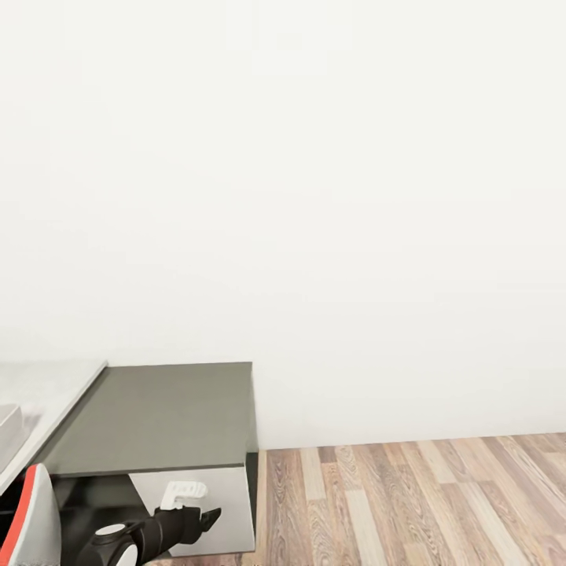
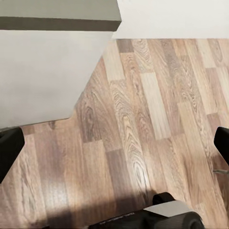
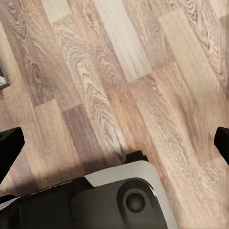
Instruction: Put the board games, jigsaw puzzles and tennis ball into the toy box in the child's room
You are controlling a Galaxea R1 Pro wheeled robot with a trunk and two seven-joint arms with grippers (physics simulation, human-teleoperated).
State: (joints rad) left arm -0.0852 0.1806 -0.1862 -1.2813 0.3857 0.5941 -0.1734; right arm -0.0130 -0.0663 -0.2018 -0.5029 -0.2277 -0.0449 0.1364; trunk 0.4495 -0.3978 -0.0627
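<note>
One cabinet (image 1: 157, 417), one table (image 1: 39, 393).

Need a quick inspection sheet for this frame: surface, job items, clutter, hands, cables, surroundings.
Surface: pale grey table at the head view's left edge; dark olive-grey cabinet beside it.
Job's things: grey toy box corner on the table; toys nothing seen.
Clutter: nothing seen.
Hands: left hand and right hand over the wood floor, fingers spread, nothing between.
Cables: nothing seen.
Surroundings: plain white wall.
</note>
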